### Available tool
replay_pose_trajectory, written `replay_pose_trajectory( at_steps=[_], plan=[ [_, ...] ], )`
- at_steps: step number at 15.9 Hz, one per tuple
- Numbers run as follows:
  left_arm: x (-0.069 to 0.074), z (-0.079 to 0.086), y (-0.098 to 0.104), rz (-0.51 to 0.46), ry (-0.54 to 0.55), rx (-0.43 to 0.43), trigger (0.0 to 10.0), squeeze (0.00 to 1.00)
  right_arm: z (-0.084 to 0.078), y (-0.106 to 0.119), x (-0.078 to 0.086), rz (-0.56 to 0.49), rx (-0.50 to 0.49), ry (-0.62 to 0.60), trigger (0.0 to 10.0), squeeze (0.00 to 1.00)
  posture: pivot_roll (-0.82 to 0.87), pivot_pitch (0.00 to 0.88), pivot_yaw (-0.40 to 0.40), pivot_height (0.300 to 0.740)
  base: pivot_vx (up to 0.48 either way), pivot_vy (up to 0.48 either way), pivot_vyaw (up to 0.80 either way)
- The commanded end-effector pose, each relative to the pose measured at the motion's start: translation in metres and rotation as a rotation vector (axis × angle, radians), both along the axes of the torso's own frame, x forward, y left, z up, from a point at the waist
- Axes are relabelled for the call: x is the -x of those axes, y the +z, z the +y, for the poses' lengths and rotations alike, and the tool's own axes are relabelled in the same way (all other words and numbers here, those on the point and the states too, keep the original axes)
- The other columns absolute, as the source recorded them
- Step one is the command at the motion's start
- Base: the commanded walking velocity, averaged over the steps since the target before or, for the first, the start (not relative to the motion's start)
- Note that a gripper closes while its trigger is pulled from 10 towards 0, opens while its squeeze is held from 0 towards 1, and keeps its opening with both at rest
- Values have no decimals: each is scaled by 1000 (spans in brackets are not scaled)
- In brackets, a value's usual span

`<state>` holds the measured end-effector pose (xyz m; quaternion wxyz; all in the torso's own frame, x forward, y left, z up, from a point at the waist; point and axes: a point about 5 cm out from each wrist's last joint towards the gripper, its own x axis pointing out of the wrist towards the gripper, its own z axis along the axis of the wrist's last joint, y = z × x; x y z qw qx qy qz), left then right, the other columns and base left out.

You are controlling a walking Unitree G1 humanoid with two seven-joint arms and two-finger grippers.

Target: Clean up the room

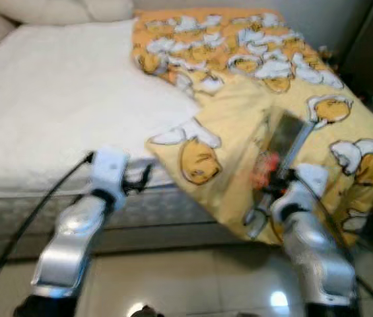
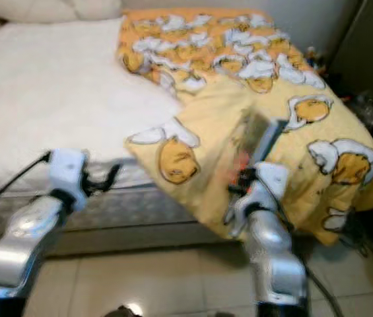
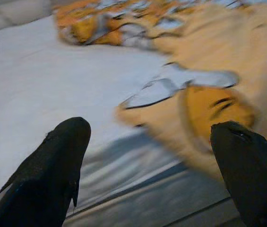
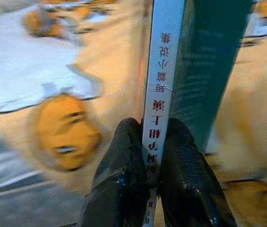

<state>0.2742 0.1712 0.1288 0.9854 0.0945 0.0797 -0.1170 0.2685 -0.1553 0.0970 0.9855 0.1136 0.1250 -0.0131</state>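
**Book pinched by its spine above the bed's edge**

Two black fingers [image 4: 124, 184] of the right gripper [image 4: 153, 156] are closed on the spine of a book [image 4: 190, 71], one finger on each side, with the white spine strip and its red characters running out from between the tips. The book's lower end is caught; the rest of it, dark green on the cover, stands clear beyond the fingertips. Such a hold on the narrow edge is judged to suit carrying the book upright and sliding it in somewhere, though the long free end could swing or slip.

In the head views the book [image 1: 284, 142] is held up in front of the yellow blanket [image 1: 239, 119], which is draped over the right side of the bed [image 1: 54, 99] and hangs past the mattress edge towards the floor [image 1: 193, 284]. Whether the book touches the blanket cannot be told through the blur.

The left gripper [image 3: 150, 142] is held near the mattress edge with its fingers wide apart and nothing between them, probably kept ready rather than at work.
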Motion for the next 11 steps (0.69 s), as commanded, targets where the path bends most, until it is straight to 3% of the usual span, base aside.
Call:
replay_pose_trajectory(
  at_steps=[1, 11],
  plan=[
    [0, -4, 1, -4, -9, 8, 10000, 0, -3, 9, -3, -47, 15, -3, 10000, 0, -19, 0, 29, 740, 0, 390, 0],
    [0, -1, 1, -3, 9, 2, 10000, 0, 0, 11, -9, -52, 8, 6, 10000, 0, -4, 0, 27, 740, 0, 393, 0]
  ],
)
